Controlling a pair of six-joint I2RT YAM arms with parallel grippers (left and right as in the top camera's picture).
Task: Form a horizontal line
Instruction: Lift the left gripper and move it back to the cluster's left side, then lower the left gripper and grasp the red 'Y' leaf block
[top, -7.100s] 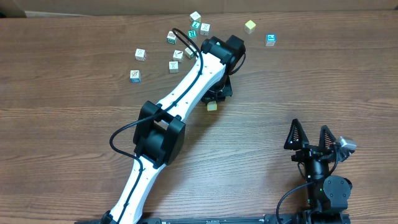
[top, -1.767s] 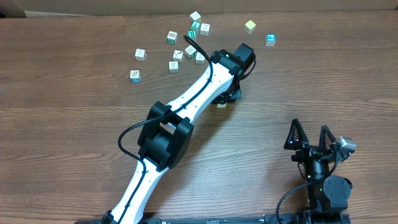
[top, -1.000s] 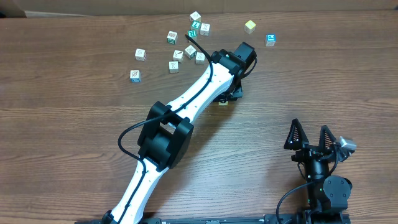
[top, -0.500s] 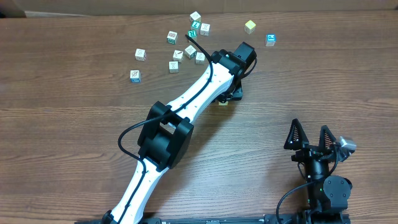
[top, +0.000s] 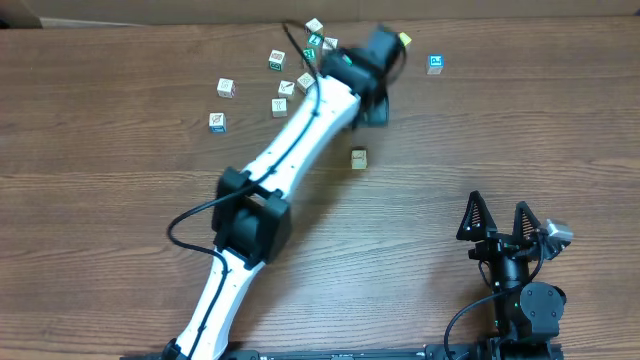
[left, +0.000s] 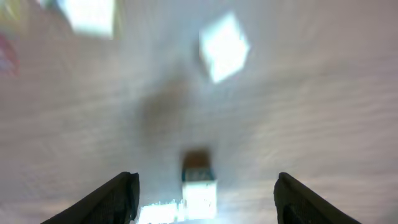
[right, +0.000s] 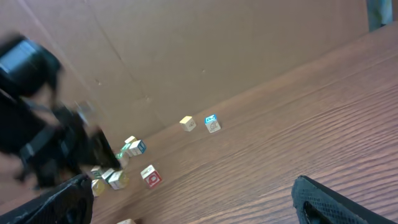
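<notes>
No row of four touching cubes shows; every small pale wooden picture cube lies single. One plain cube (top: 358, 158) sits alone at mid-table. Several cubes lie scattered at the far side, among them one (top: 217, 122) at the left, a yellow one (top: 403, 40) and a blue-marked one (top: 435, 64). My left gripper (top: 375, 106) is open and empty, raised beyond the lone cube. The left wrist view is blurred: open fingers (left: 205, 179) frame a pale cube (left: 199, 190), and another cube (left: 224, 46) lies farther off. My right gripper (top: 500, 212) is open and empty at the near right.
The left arm (top: 300, 130) stretches diagonally from the near left to the far cluster. In the right wrist view the open fingers (right: 189, 182) face a red-marked cube (right: 150, 176), other cubes and a cardboard wall (right: 186, 50) behind the table.
My left gripper has let go of the plain cube, leaving it at mid-table, and has swung up and away toward the far cluster. The right arm has not moved.
</notes>
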